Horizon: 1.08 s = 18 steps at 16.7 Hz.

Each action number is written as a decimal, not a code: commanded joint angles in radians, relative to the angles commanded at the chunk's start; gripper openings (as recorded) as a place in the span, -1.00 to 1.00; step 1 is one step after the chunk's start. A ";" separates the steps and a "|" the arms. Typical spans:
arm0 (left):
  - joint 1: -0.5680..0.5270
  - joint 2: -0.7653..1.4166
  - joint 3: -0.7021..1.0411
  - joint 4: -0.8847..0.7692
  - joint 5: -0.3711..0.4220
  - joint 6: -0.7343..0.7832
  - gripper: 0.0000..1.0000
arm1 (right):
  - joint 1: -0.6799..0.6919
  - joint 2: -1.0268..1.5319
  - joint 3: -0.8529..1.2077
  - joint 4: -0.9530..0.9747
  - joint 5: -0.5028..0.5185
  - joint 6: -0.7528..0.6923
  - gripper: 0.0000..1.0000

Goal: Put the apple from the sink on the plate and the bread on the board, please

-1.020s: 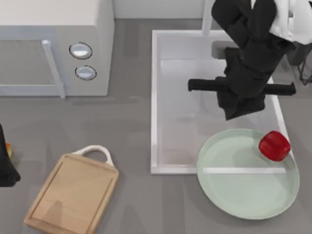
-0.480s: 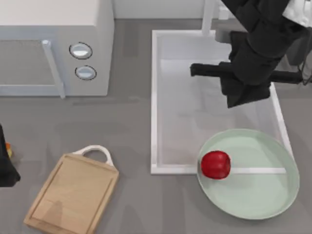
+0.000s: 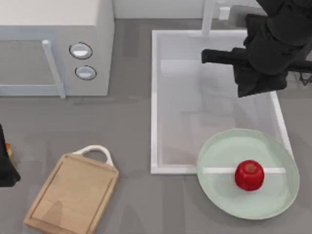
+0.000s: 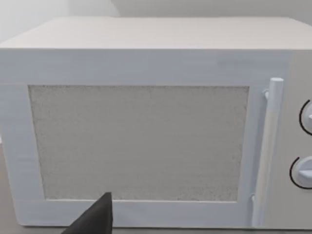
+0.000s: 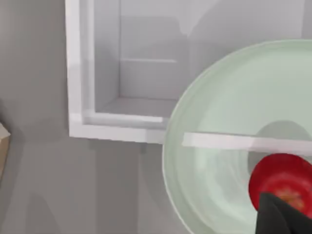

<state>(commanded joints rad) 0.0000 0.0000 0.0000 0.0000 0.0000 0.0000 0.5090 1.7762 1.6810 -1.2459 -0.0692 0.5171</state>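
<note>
Seen from above, the apple (image 3: 249,174) sits near the middle of the plate (image 3: 214,195), lower right in the frame, where the plate overlaps a corner of the sink (image 3: 154,97). The right gripper (image 3: 253,80) hangs over the sink at the upper right and the left gripper (image 3: 6,170) is parked at the left edge; open or closed, I cannot tell for either. The left wrist view faces the microwave (image 4: 136,141), and the right wrist view looks down on the apple, which I judge light, hard and slippery, likely to roll, best held across its widest part.
</note>
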 joint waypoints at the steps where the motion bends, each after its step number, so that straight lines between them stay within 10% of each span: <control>1: 0.000 0.000 0.000 0.000 0.000 0.000 1.00 | 0.001 -0.009 -0.008 -0.006 0.003 0.001 -1.00; 18: 0.000 0.000 0.000 0.000 0.000 0.000 1.00 | 0.005 -0.023 -0.252 0.019 0.067 0.009 -1.00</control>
<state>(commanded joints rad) 0.0000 0.0000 0.0000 0.0000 0.0000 0.0000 0.5135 1.7530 1.4290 -1.2266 -0.0024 0.5260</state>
